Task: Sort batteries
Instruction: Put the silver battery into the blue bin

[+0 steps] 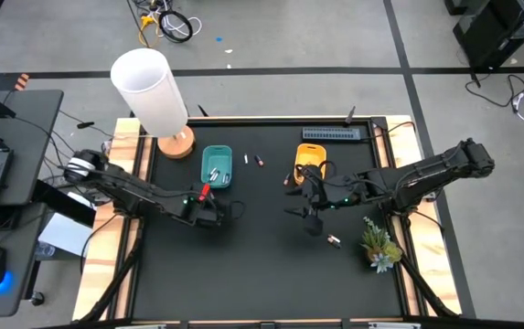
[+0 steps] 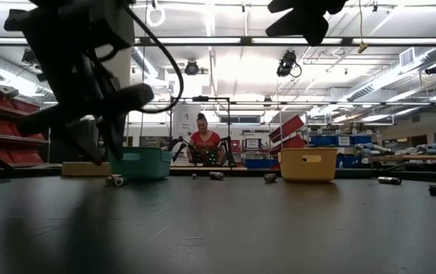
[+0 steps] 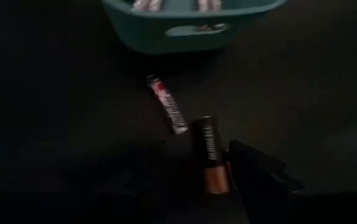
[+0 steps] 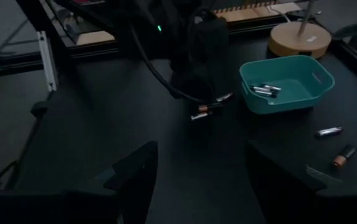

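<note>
No writing on the batteries can be read; the dark one by the left gripper (image 1: 208,208) carries pale lettering too blurred to make out.

That gripper hovers low over the black table (image 1: 243,274), just short of the teal tray (image 1: 217,166). Its fingers stand part open. A dark battery with a copper end (image 3: 210,154) lies against the inner face of one finger (image 3: 253,177); whether it is pinched or merely touching, I cannot tell. A second battery, with red at its tip (image 3: 167,104), lies on the mat just beyond it, between the gripper and the tray's wall. Silver batteries (image 4: 265,89) lie inside the teal tray.

The right gripper (image 1: 309,212) hangs well apart from the left one, just short of the yellow tray (image 1: 310,160), its fingers spread wide and holding nothing. Two batteries lie on the mat close beside it, near a small plant (image 1: 379,245). Three more (image 1: 253,160) lie between the two trays.

The mat between the two grippers is bare, as is the broad stretch on the side away from the trays. A white lamp (image 1: 152,91) stands at the table's corner beyond the teal tray. A person (image 2: 202,139) sits far behind the table.
</note>
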Robot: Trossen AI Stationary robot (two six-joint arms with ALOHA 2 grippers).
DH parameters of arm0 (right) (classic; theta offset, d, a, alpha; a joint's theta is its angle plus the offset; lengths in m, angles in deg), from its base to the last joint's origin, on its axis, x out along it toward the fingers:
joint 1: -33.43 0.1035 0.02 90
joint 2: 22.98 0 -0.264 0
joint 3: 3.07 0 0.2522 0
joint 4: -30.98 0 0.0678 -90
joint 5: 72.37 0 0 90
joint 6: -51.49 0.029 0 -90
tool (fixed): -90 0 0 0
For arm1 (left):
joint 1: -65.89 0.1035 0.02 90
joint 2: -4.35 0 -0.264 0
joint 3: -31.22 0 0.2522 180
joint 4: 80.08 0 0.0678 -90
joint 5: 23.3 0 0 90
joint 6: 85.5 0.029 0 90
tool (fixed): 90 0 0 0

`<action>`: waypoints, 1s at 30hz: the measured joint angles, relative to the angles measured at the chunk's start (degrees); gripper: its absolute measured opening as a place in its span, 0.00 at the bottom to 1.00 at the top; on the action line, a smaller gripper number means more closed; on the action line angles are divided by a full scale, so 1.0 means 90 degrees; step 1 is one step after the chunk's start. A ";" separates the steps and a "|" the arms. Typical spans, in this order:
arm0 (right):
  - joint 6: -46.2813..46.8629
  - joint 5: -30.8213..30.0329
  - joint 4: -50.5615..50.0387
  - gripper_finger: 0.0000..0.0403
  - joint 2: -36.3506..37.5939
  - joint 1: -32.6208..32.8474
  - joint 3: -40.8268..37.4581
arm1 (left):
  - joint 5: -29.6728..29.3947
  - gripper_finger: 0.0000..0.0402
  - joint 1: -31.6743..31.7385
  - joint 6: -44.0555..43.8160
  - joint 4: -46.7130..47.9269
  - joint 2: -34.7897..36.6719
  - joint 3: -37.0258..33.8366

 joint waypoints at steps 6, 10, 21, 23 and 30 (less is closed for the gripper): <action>0.0106 0.0028 0.0022 0.61 0.0003 0.0102 0.0000 | -0.0033 0.61 0.0044 -0.0719 0.0012 -0.0345 0.0000; 0.0106 0.0032 0.0022 0.61 0.0003 0.0169 0.0000 | -0.0189 0.63 0.0051 -0.1001 -0.0011 -0.0523 0.0000; 0.0254 0.0031 0.0029 0.61 0.0008 0.0180 0.0007 | -0.0715 0.62 0.0438 -0.1295 0.0110 -0.0649 0.0002; 0.0252 0.0031 0.0029 0.61 0.0008 0.0180 0.0007 | -0.0500 0.61 0.0539 -0.1243 0.0109 -0.0690 0.0002; 0.0167 0.0031 0.0059 0.59 0.0010 0.0180 0.0010 | -0.0034 0.53 0.0658 -0.0912 0.0041 -0.0809 0.0009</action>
